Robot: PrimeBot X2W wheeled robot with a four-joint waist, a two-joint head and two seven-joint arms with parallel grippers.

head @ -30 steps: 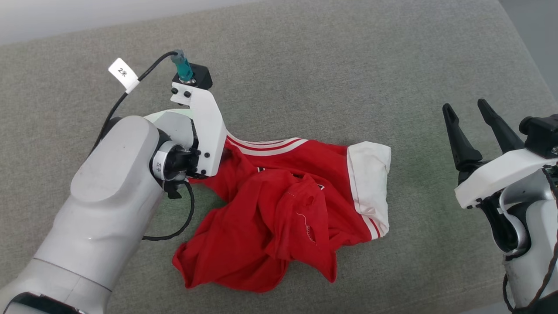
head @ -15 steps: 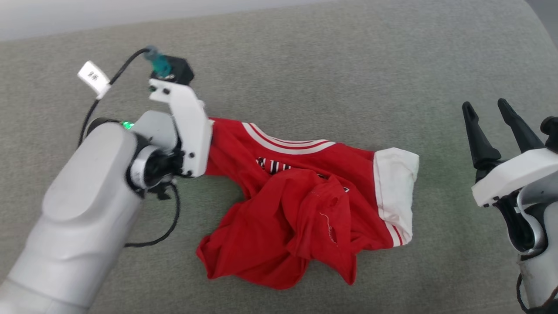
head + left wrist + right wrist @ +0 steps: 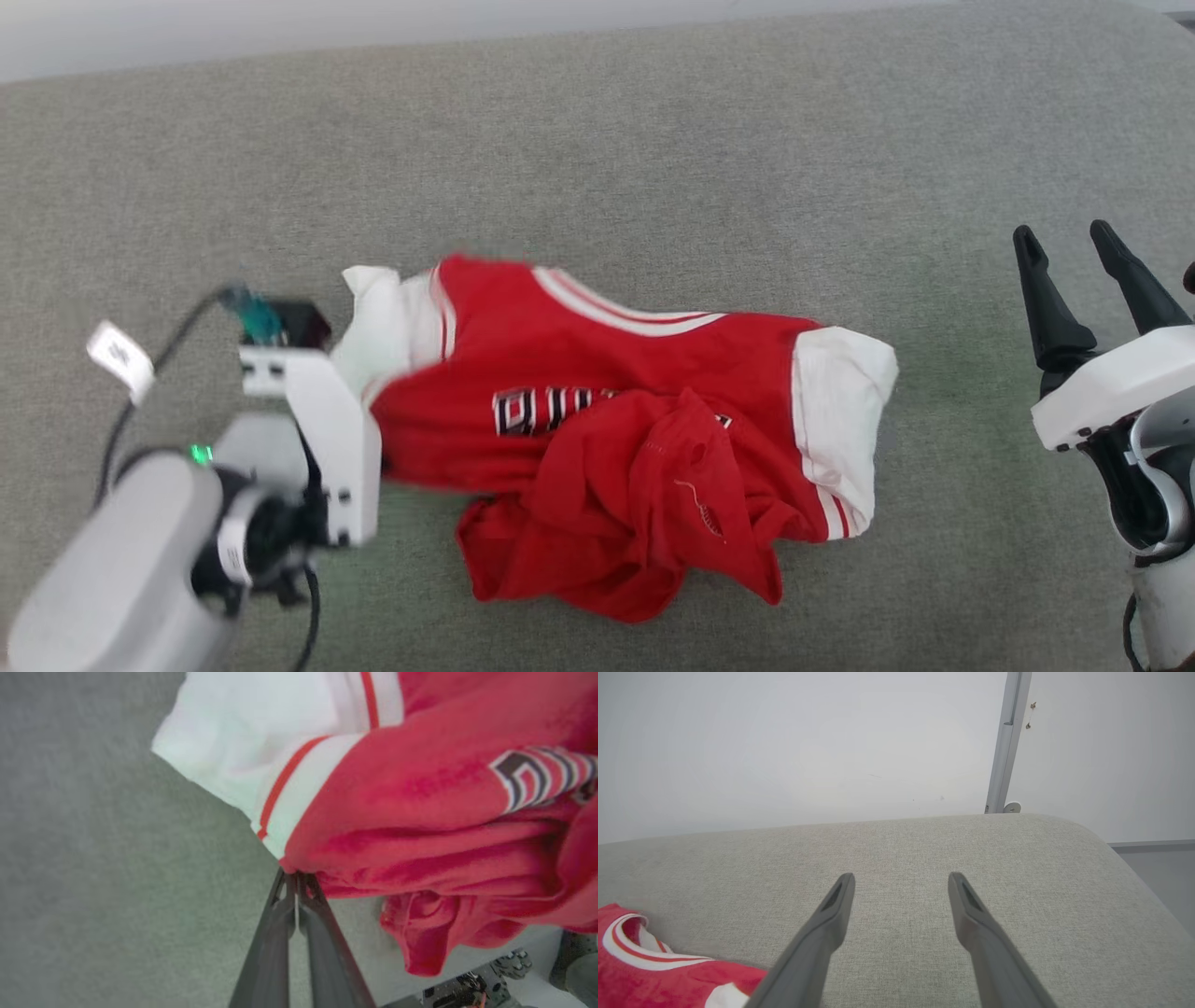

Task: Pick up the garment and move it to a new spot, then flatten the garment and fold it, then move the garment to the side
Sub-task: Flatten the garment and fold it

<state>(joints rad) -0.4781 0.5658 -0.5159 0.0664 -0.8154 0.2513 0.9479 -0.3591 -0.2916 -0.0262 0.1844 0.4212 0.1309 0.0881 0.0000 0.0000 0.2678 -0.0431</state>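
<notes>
My left pincer (image 3: 295, 877), low at 8 o'clock in my head view, is clenched on the shirt (image 3: 616, 420). Its two fingers meet tip to tip on a fold of red cloth right beside the striped seam of a white sleeve (image 3: 383, 322). I take that as a shoulder-corner hold. A grip there lets the body trail after it instead of balling up, which suits carrying the shirt to a new spot.

The shirt lies at the centre of the cushion (image 3: 653, 168), stretched from 9 to 3 o'clock. The held end looks a little raised, though I cannot be sure it is clear of the fabric. The lettering (image 3: 532, 411) faces up, half covered. At 6 o'clock the hem (image 3: 635, 541) is heaped in a crumpled wad over the chest, so flattening is not yet done and folding has to wait.

The other sleeve (image 3: 840, 411) rests at 3 o'clock. Beyond it, well apart from the cloth, my right pincer (image 3: 1062, 231) hangs released and empty, fingers spread and pointing to 12. I judge it is parked there, ready to take that far shoulder so I can pull the shirt taut between both arms.

Farthest out, at 12 o'clock, the cushion's rounded back edge meets a pale wall (image 3: 784, 742).
</notes>
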